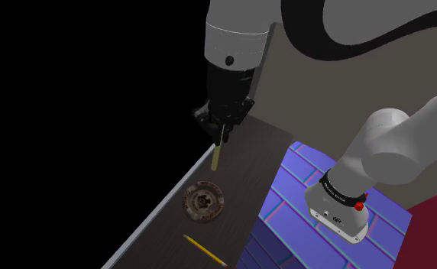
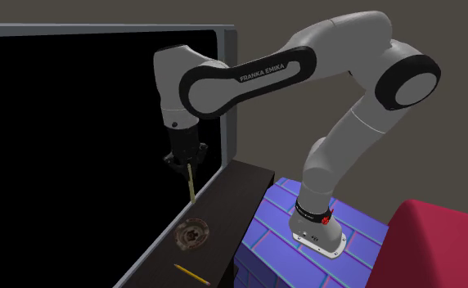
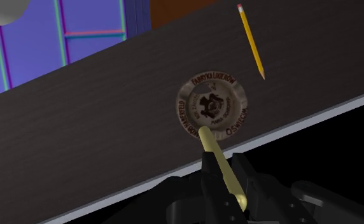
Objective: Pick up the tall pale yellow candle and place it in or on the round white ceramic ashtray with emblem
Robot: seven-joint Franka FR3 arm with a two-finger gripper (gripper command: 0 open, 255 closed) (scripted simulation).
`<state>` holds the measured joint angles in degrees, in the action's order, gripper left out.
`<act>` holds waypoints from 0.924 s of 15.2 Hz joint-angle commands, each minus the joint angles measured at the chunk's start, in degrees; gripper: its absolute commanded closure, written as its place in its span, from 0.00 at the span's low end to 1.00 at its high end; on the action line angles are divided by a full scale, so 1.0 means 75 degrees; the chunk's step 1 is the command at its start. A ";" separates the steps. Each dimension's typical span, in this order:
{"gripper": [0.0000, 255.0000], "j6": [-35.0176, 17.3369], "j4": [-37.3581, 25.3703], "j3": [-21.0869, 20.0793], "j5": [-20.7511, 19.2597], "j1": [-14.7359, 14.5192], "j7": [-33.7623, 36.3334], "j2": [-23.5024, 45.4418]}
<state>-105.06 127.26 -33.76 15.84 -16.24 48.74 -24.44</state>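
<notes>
The candle (image 1: 218, 153), a thin pale yellow stick, hangs straight down from the gripper (image 1: 223, 126), whose black fingers are closed narrowly on its upper end. Its lower end is free in the air, clear of the dark worktop (image 1: 247, 160).

The round ashtray (image 1: 202, 200), pale with brown lettering and a dark emblem, lies flat on the worktop below the gripper. In the wrist view the candle's (image 3: 220, 162) far tip overlaps the ashtray's (image 3: 212, 104) near rim, short of its middle, so the carry looks nearly finished.

To do this well, I would centre the tip over the emblem before descending. Then lower slowly and keep the candle upright until its foot touches the dish. A tall, thin stick will likely topple when let go, so it may be better to tilt it and lay it across the rim. Keep it on the worktop's side, since the ashtray sits close to the edge that borders the black area.

A yellow pencil (image 1: 203, 249) lies on the worktop beyond the ashtray, farther from the gripper and well apart from both. The blue patterned stand (image 1: 293, 206) is beside the worktop.

The gap between the candle's tip and the ashtray cannot be judged. The fingers hide how much of the candle is clasped. The depth of the ashtray's rim is hard to make out.
</notes>
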 commanded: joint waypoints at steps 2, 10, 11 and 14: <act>1.00 0.0084 -0.0583 -0.0410 -0.0105 0.0003 0.0547 0.0445; 1.00 -0.0755 0.0113 -0.0584 -0.0071 -0.0016 0.0540 0.0596; 1.00 -0.0862 0.0193 -0.0609 -0.0070 -0.0016 0.0543 0.0624; 1.00 -0.1186 0.0425 -0.0686 -0.0074 -0.0013 0.0555 0.0723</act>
<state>-112.91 129.67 -38.69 15.28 -16.35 52.91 -19.29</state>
